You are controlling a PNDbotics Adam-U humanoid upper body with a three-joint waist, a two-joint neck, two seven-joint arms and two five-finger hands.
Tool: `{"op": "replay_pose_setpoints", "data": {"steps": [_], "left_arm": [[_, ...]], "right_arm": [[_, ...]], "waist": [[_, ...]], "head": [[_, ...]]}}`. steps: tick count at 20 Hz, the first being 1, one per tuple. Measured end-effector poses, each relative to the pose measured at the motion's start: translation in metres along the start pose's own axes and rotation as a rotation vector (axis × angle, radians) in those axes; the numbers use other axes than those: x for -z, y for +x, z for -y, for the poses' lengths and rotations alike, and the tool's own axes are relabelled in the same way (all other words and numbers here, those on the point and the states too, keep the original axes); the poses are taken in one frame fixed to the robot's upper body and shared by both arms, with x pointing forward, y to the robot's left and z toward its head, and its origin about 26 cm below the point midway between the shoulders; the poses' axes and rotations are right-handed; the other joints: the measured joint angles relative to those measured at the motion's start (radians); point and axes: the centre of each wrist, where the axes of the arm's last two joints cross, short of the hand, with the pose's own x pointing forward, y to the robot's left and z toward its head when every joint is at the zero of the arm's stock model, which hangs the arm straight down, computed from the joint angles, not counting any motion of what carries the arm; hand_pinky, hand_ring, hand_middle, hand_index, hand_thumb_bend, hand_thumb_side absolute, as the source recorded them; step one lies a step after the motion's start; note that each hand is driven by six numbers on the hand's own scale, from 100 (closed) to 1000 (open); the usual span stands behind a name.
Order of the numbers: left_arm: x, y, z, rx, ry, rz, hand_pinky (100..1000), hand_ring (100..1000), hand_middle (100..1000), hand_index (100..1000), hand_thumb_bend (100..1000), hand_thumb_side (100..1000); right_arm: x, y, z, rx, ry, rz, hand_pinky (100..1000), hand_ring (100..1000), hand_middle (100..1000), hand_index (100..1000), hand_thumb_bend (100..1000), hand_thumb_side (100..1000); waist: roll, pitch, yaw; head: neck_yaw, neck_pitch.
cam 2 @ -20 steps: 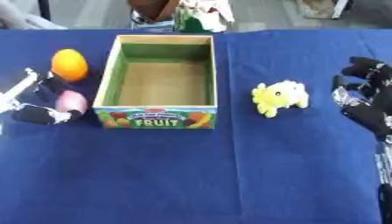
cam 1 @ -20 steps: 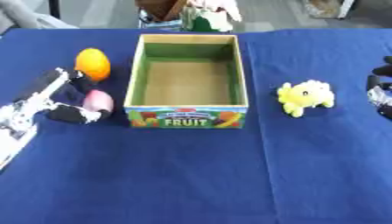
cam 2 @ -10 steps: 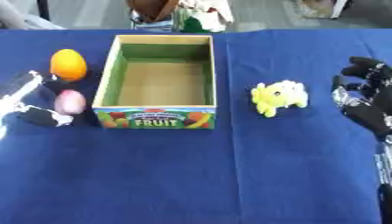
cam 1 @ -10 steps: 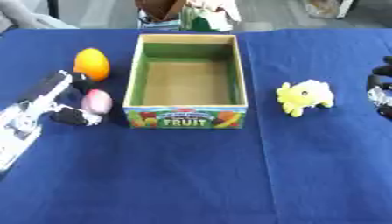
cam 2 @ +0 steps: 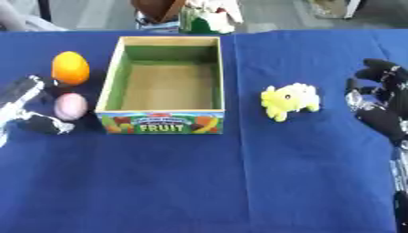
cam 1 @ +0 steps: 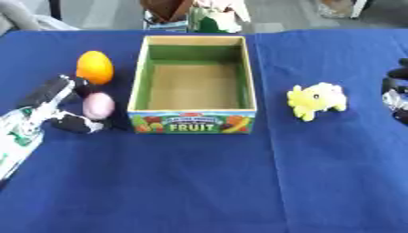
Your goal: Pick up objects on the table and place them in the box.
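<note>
An open cardboard box printed FRUIT stands mid-table with nothing inside. Left of it lie an orange fruit and, nearer to me, a pink egg-shaped thing. My left hand sits just left of the pink thing, fingers above it and thumb below it, spread and open around it without closing. A yellow plush toy lies right of the box. My right hand rests open at the right edge, fingers up, clear of the toy.
Blue cloth covers the table. Beyond the far edge stand a brown object and a green-and-white item.
My left hand has slid slightly toward me and left along the pink thing. The right hand, box and toy have not moved.
</note>
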Motion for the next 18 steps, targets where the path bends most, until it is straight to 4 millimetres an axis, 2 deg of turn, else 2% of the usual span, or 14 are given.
{"op": "replay_pose_setpoints", "data": {"steps": [2,5,12,18], "left_arm": [[0.0,-0.001,0.001,0.009,0.007,-0.009,538,607,479,644,380,114],[0.0,-0.002,0.0,0.014,0.037,-0.024,501,561,423,586,356,106],[0.0,-0.002,0.0,-0.016,0.101,-0.047,481,547,391,551,376,123],[-0.002,0.003,-0.012,-0.064,0.159,-0.043,477,554,391,551,404,133]], "right_arm": [[0.0,0.0,0.0,0.0,0.0,0.0,618,769,607,778,198,100],[0.0,0.0,0.0,0.0,0.0,0.0,618,769,607,778,198,100],[0.0,0.0,0.0,0.0,0.0,0.0,618,769,607,778,198,100],[0.0,0.0,0.0,0.0,-0.001,0.0,618,769,607,778,197,100]], "waist": [[0.0,0.001,0.0],[0.0,0.003,0.0],[0.0,0.005,0.0],[0.001,0.005,-0.001]], "head": [[0.0,0.0],[0.0,0.0],[-0.002,0.0],[-0.005,0.0]]}}
